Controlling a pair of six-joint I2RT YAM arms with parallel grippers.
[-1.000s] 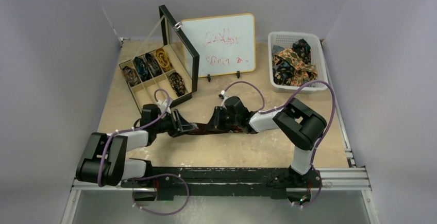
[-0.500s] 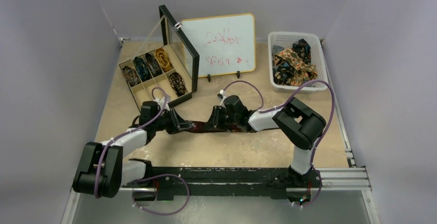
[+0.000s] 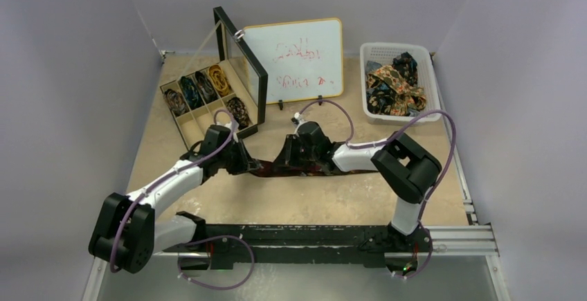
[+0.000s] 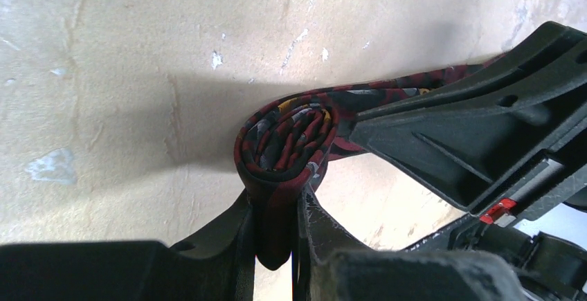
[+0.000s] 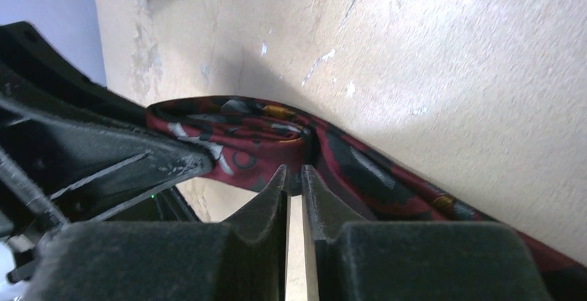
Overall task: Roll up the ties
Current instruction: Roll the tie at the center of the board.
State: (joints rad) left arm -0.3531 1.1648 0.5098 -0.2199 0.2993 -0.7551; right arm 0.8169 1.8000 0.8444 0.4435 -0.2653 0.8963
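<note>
Now my left gripper [image 4: 275, 214] clamps the coiled end of the dark maroon patterned fabric tie [image 4: 287, 142]; my right gripper [image 5: 293, 176] (fingers nearly together) is still closing, with its strip at the fingertips.

dark maroon patterned tie [image 4: 285, 142]

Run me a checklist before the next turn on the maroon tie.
1. Left pincer clamped on the maroon tie at its coil: ok.
2. Coil layers stacked evenly: ok.
3. Right pincer holding fabric: cannot tell; its jaws are nearly shut at the coil's edge.
4. Unrolled tail lying flat on the table: ok.
5. Free slot in the organizer box: ok.
</note>
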